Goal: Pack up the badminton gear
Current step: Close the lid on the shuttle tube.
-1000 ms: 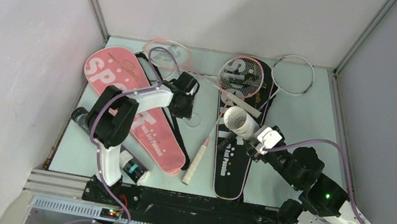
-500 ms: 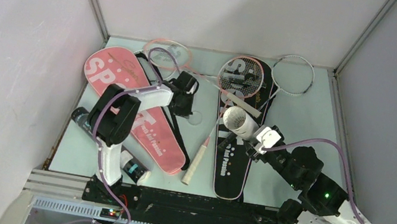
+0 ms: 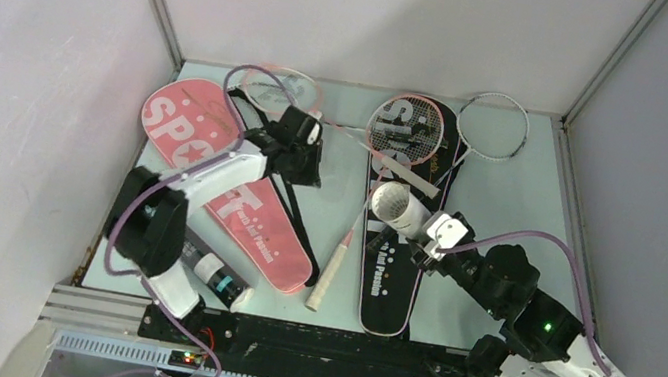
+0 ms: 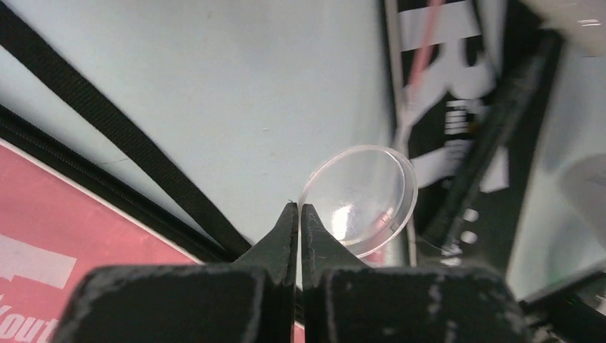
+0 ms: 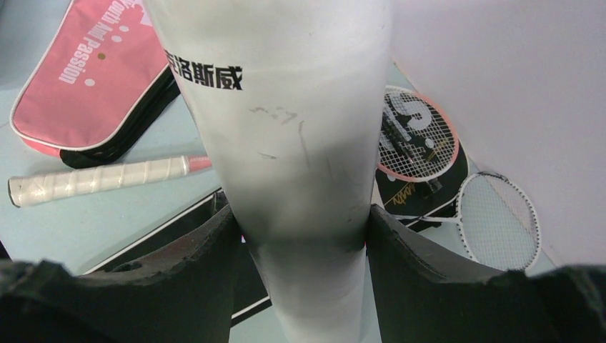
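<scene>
My left gripper is shut on the rim of a clear round tube lid and holds it above the table. In the top view it hangs beside the pink "SPORT" cover. My right gripper is shut on a white shuttle tube, its open end pointing left, over the black "SPORT" cover. The tube fills the right wrist view between my fingers. A pink-rimmed racket lies on the black cover. A white racket lies beside it.
A faint pink racket head lies at the back by the pink cover. A black shuttle tube lies at the front left, near the left arm's base. The racket's white grip lies between the covers. Walls close in three sides.
My left arm has risen, and the clear lid has come off the table with it. My right gripper and the white tube have hardly moved.
</scene>
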Tool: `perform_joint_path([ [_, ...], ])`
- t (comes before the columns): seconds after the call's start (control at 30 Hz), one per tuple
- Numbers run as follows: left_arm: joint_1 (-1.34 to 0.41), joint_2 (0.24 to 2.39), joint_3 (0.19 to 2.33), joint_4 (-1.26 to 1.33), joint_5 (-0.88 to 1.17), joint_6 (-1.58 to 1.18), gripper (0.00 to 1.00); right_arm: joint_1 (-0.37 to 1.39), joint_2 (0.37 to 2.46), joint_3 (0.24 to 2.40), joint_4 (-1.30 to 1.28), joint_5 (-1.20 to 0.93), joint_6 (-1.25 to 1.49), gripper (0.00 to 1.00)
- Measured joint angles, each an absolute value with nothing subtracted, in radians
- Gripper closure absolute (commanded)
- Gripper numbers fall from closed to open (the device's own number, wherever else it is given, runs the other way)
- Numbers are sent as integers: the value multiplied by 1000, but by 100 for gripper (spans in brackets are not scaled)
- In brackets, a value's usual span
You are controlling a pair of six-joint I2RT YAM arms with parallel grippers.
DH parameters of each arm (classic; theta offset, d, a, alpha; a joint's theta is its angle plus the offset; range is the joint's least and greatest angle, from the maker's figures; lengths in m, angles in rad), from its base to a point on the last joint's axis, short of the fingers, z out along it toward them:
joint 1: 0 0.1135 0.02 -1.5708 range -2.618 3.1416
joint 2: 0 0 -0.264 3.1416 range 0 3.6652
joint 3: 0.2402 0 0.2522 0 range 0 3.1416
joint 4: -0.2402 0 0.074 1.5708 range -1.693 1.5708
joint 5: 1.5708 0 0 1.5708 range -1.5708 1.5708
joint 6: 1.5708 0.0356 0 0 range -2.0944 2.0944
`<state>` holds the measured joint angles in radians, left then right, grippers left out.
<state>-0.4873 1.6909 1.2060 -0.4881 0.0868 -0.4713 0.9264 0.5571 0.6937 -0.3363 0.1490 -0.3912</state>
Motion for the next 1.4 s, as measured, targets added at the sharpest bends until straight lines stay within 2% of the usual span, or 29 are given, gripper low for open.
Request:
perform_joint_path([
  [0.33,-487,1390,1206,-489,210,-490,100,926,566,694,-371,134,-393,48],
  [0.67,-487,1171,1206,-419,468,-599,100,926,583,694,-392,139,-410,48],
  [1.03,-526,1108,1206,-367,599,-666,100,926,618,694,-381,146,-424,48],
  [1.4,-641,1141,1257,-437,559,-643,100,926,628,694,-361,147,-437,48],
])
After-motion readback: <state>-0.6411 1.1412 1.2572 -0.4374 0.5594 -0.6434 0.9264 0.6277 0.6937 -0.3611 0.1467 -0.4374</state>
